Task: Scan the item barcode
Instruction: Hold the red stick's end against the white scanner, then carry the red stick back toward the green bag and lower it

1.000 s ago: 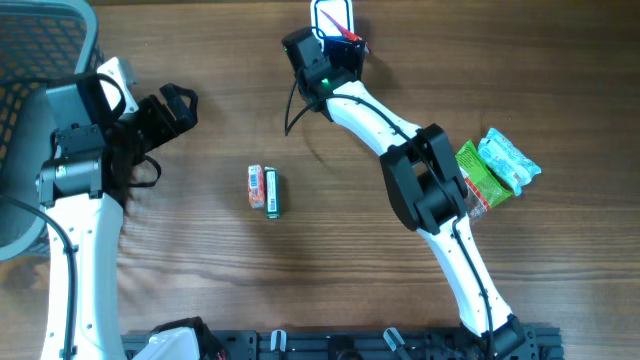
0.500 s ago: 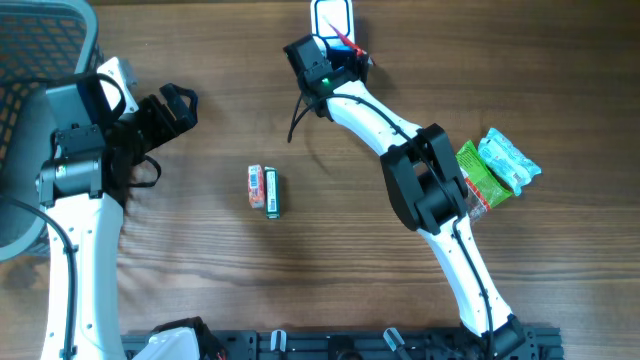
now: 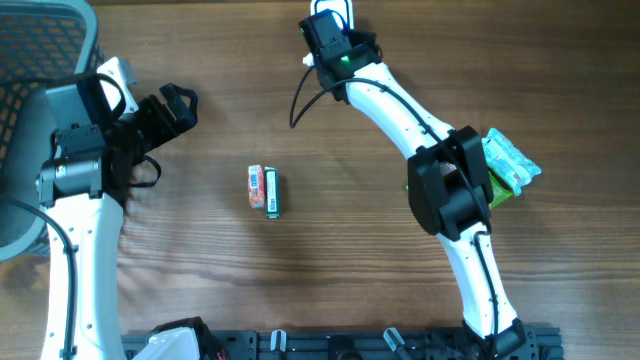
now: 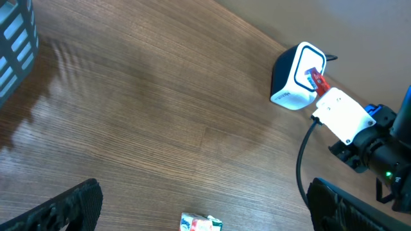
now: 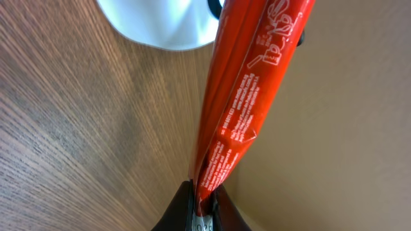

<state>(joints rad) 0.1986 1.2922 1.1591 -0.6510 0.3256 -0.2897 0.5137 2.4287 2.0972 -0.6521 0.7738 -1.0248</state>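
Since a second ago the right arm has swung toward the far edge of the brown wood-grain table (image 3: 200, 270). Its wrist now sits over the white and dark rounded-square barcode scanner (image 4: 292, 80), and its dark elbow covers part of the green crinkled plastic packet (image 3: 500, 192) on the right. A pale teal wrapped packet (image 3: 512, 160) lies touching the green one.

The right gripper (image 5: 201, 204) is pressed together, pinching the bottom end of a slim, glossy red sachet with white print (image 5: 247, 96). The sachet rises upright from the dark fingertips, with the scanner's smooth white shell just behind its upper end. Only the right wrist view shows this grip and the print. From overhead the sachet is hidden under the wrist. The left wrist view shows just its red tip against the scanner's white face, which is ringed by a dark band.

The left gripper (image 4: 205, 192) is spread wide and holds nothing, with its two black fingers at the lower corners of its own view. It hovers near the left side of the table, beside a grey mesh basket (image 3: 40, 50).

Mid-table, a small orange carton (image 3: 255, 186) and a narrow green carton (image 3: 271, 192) lie side by side, touching. A thin black cable (image 3: 297, 95) curls off the right wrist.
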